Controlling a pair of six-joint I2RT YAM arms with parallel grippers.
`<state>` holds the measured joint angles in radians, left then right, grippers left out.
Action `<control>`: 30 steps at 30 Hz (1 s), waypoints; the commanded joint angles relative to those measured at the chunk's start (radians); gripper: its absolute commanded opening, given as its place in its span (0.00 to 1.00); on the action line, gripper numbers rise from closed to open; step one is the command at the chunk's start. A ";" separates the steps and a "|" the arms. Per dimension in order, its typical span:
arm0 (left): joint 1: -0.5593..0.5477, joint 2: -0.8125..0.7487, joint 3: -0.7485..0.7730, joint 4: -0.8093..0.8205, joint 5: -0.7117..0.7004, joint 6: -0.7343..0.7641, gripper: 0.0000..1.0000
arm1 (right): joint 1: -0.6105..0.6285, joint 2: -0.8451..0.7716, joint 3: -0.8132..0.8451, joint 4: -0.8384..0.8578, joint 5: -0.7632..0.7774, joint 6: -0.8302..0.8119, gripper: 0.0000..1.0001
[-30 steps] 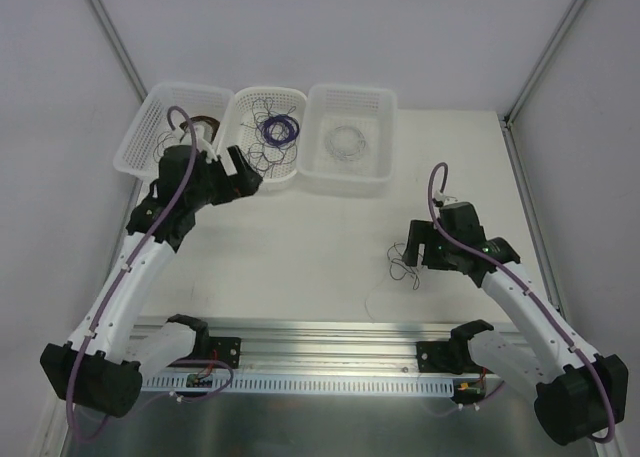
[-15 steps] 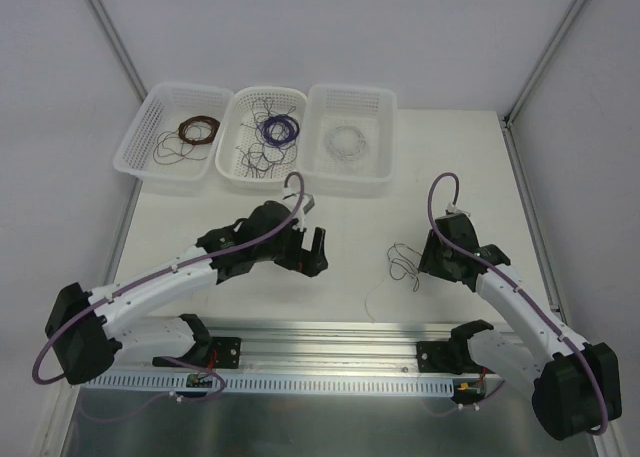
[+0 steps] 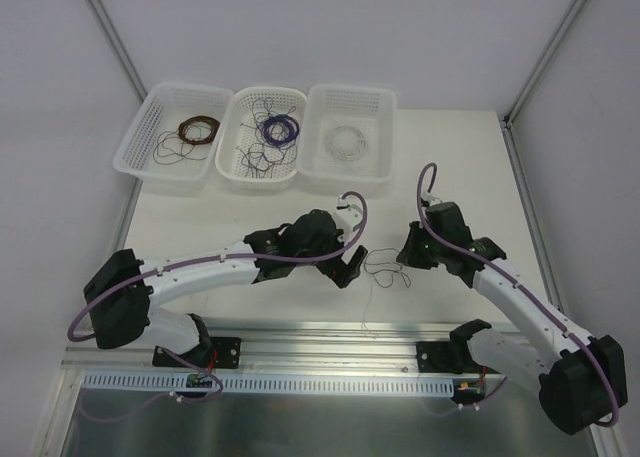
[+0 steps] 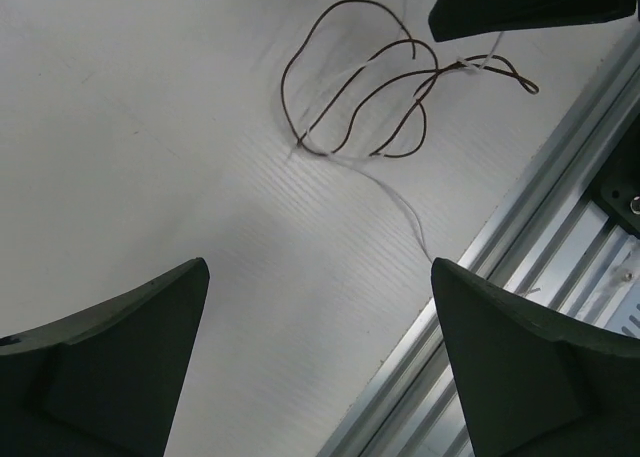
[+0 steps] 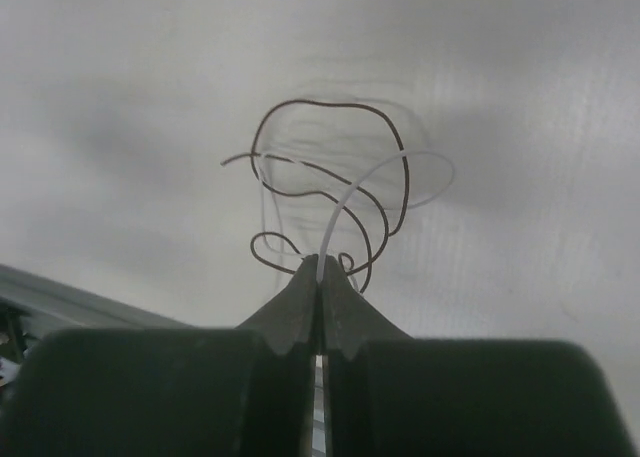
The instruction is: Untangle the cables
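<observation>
The cables [image 3: 385, 267] are a small loose tangle of thin brown and pale strands, near the table's front edge between the two arms. My right gripper [image 3: 408, 254] is at the tangle's right side. In the right wrist view the right gripper [image 5: 320, 267] is shut on a white strand, and brown loops [image 5: 320, 101] fan out beyond its tips. My left gripper [image 3: 350, 267] stands open just left of the tangle, apart from it. In the left wrist view the left gripper [image 4: 320, 267] has bare table between its fingers and the cables [image 4: 352, 1] lie ahead.
Three white mesh baskets line the back: the left basket [image 3: 140, 142] holds a brown coil [image 3: 198, 130], the middle basket [image 3: 243, 112] a purple coil [image 3: 278, 129], the right basket [image 3: 385, 102] a pale coil [image 3: 347, 140]. An aluminium rail [image 3: 330, 332] runs along the near edge.
My left arm swung from the back baskets down and right to beside the tangle. My right gripper closed on the cables and drew them a little to the left.
</observation>
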<state>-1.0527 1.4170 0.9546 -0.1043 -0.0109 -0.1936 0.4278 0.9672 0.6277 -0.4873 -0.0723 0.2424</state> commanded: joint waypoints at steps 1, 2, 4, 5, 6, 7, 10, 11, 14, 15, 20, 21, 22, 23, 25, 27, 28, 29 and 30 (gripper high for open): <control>-0.003 -0.098 -0.081 0.141 0.002 0.005 0.95 | 0.048 0.033 0.084 0.093 -0.129 -0.005 0.01; -0.004 -0.111 -0.099 0.158 0.008 0.003 0.94 | 0.060 0.044 0.089 0.119 -0.162 0.001 0.01; -0.004 -0.135 -0.137 0.181 0.009 0.008 0.93 | 0.071 0.065 0.102 0.142 -0.194 0.018 0.01; -0.004 -0.138 -0.145 0.193 0.029 0.013 0.92 | 0.084 0.086 0.113 0.154 -0.202 0.018 0.01; -0.004 -0.136 -0.160 0.201 0.028 0.017 0.91 | 0.092 0.094 0.119 0.156 -0.199 0.014 0.01; -0.004 -0.129 -0.165 0.207 0.020 0.019 0.89 | 0.097 0.105 0.122 0.154 -0.195 0.011 0.01; -0.004 -0.069 -0.159 0.222 0.041 0.008 0.84 | 0.106 0.139 0.106 0.179 -0.188 0.009 0.01; -0.004 -0.069 -0.152 0.222 0.049 0.008 0.82 | 0.108 0.145 0.098 0.187 -0.192 0.015 0.01; -0.003 0.008 -0.122 0.247 0.086 -0.018 0.78 | 0.109 0.163 0.075 0.214 -0.198 0.029 0.01; -0.004 0.022 -0.116 0.256 0.092 -0.024 0.77 | 0.109 0.166 0.070 0.220 -0.196 0.032 0.01; -0.010 0.115 -0.083 0.285 0.131 -0.044 0.69 | 0.112 0.186 0.061 0.239 -0.201 0.041 0.01; -0.010 0.128 -0.071 0.287 0.129 -0.046 0.68 | 0.111 0.189 0.058 0.242 -0.204 0.043 0.01; -0.012 0.140 -0.065 0.290 0.129 -0.046 0.67 | 0.111 0.188 0.058 0.242 -0.202 0.043 0.01; -0.012 0.161 -0.060 0.291 0.131 -0.050 0.65 | 0.111 0.189 0.056 0.242 -0.202 0.046 0.01; -0.013 0.180 -0.044 0.299 0.143 -0.056 0.62 | 0.112 0.189 0.053 0.245 -0.202 0.046 0.01; -0.020 0.206 -0.028 0.302 0.146 -0.064 0.56 | 0.114 0.189 0.052 0.243 -0.201 0.049 0.01; -0.021 0.215 -0.024 0.304 0.146 -0.066 0.54 | 0.112 0.189 0.050 0.243 -0.199 0.051 0.01; -0.024 0.229 -0.019 0.304 0.146 -0.067 0.52 | 0.112 0.191 0.049 0.246 -0.199 0.054 0.01; -0.029 0.237 -0.011 0.305 0.146 -0.069 0.47 | 0.112 0.191 0.049 0.245 -0.201 0.055 0.01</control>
<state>-1.0641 1.6321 0.8982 0.1535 0.1051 -0.2481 0.5346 1.1568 0.6884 -0.2771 -0.2527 0.2813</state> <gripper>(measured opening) 0.503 0.019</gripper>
